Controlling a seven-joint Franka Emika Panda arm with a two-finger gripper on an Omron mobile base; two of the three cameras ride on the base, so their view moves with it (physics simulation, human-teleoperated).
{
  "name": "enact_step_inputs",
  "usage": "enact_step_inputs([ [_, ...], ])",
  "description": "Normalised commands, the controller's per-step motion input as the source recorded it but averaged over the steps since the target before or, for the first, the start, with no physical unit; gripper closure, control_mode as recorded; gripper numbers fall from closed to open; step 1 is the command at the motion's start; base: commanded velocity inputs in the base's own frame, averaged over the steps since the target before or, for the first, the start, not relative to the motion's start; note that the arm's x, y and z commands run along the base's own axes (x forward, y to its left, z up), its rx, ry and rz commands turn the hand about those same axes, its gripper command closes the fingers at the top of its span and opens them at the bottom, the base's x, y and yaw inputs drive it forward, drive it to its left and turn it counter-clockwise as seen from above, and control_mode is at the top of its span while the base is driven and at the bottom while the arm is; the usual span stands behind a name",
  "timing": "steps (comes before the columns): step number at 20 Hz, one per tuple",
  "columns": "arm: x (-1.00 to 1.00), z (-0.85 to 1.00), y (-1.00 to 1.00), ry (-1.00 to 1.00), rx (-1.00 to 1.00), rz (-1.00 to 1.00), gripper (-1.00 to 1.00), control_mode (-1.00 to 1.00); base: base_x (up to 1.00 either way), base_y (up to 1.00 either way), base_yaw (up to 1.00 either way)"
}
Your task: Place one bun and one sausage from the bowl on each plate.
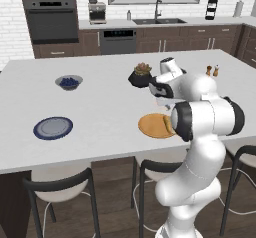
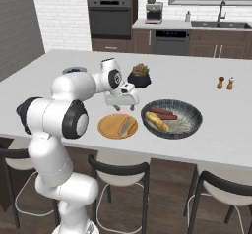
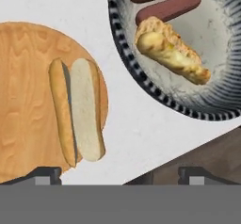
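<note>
A bun (image 3: 77, 112) lies on the orange plate (image 2: 109, 129), split open along its length and close to the plate's edge on the bowl side, and the gripper (image 2: 123, 104) hangs just above it with its jaws spread wide and nothing between them. In the hand view the two dark fingertips (image 3: 46, 173) sit well apart at the bottom, bare counter (image 1: 100, 107) between them. So I'd call the first bun delivered, one of four placements done, and the step in hand is going to the bowl (image 2: 193, 122) for the next piece. That bowl sits just beside the orange plate on the counter, and in it I count two sausages (image 3: 168, 7) lying side by side at the far rim, and one more bun (image 3: 172, 50), yellowish and rough-looking, nearer the plate. Two plates in all: the orange one here, and the blue plate (image 1: 53, 128) well off to the robot's left, bare so far. Next move, by my reckoning, is a short shift over the bowl's rim and a descent onto a sausage, with the jaws squared across its narrow width. The two sausages lie very close together, so a finger could nudge the neighbour.
</note>
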Motion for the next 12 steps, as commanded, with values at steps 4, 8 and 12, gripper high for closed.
enact_step_inputs([
  [4,0.00,0.15,-0.83,-0.02,0.00,0.00,-1.00,-1.00,0.00,0.00,0.00],
  [8,0.00,0.00,-0.97,-0.03,0.03,0.03,-1.00,-1.00,0.00,0.00,0.00],
  [12,0.04,0.00,-0.77,0.00,0.04,0.18,-1.00,-1.00,0.00,0.00,0.00],
])
